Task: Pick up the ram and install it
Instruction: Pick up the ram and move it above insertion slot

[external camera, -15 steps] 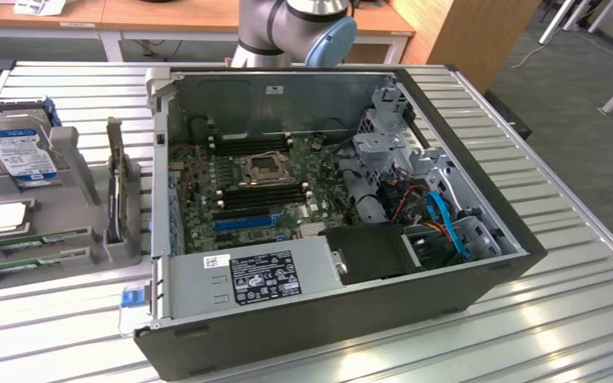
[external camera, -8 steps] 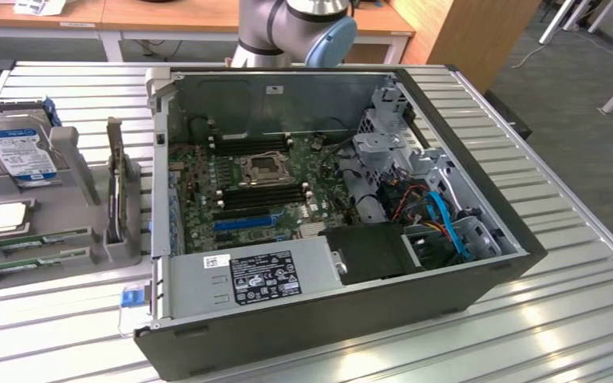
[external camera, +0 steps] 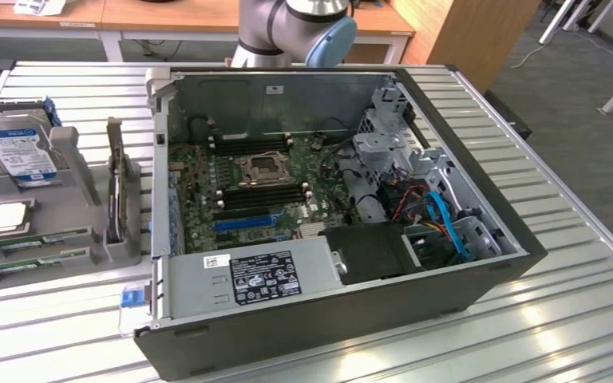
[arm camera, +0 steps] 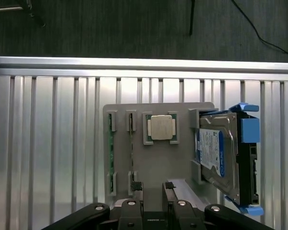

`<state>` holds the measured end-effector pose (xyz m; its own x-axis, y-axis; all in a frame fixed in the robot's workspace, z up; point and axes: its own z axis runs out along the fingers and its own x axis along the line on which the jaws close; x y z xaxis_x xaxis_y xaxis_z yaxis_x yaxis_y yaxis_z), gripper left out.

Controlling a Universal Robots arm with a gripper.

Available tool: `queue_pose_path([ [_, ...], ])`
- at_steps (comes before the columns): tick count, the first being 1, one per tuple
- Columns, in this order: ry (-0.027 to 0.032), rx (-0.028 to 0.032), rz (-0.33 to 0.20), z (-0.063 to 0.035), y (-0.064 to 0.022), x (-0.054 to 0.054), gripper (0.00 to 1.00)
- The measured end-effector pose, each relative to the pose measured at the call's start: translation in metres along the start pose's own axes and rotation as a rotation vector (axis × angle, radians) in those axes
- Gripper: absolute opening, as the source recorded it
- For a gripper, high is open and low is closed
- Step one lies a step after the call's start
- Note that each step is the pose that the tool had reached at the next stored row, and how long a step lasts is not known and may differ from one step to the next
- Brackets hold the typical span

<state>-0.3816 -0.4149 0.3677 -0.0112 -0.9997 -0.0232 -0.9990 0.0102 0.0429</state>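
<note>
Black two-fingered pincer (arm camera: 153, 187) partly open, nothing between its fingers (arm camera: 138, 188), hanging over one end of a flat grey plastic holder (arm camera: 175, 163). It is well above it. Closest to the pincer, a long thin green circuit-board ram stick (arm camera: 132, 153), on edge in end clips, untouched. Just beside it, in a parallel groove toward the holder's outer edge, a second green ram stick (arm camera: 111, 153), likewise seated. On the first stick's other side, a square silver processor chip (arm camera: 162, 127) in its recess, then a silver hard drive with a blue label (arm camera: 216, 153) tilted in a blue-cornered bracket. Round the holder, a bare ribbed metal table (arm camera: 48, 143): broad free slats beyond the outer stick, a narrower strip past the holder's end away from the pincer, then the table's straight edge and dark floor (arm camera: 134, 28). In the exterior view, holder at the left, sticks at its near end, an upright grey plate (external camera: 115, 183) close beside it. Right of that, an open black computer case (external camera: 338, 327), side panel off, walls rising on all sides. Inside, a green motherboard (external camera: 195, 215) with long black slots (external camera: 251, 145) far and near of the socket, reachable from above, hemmed by a grey power supply box (external camera: 248, 275) on the near side and a metal drive cage (external camera: 392, 152) on the right.
</note>
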Motion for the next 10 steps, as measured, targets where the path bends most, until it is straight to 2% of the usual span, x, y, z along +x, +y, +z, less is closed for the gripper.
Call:
queue_pose_path([
  [10, 0.0000, 0.0001, 0.000, 0.0182, -0.0008, 0.000, 0.29],
])
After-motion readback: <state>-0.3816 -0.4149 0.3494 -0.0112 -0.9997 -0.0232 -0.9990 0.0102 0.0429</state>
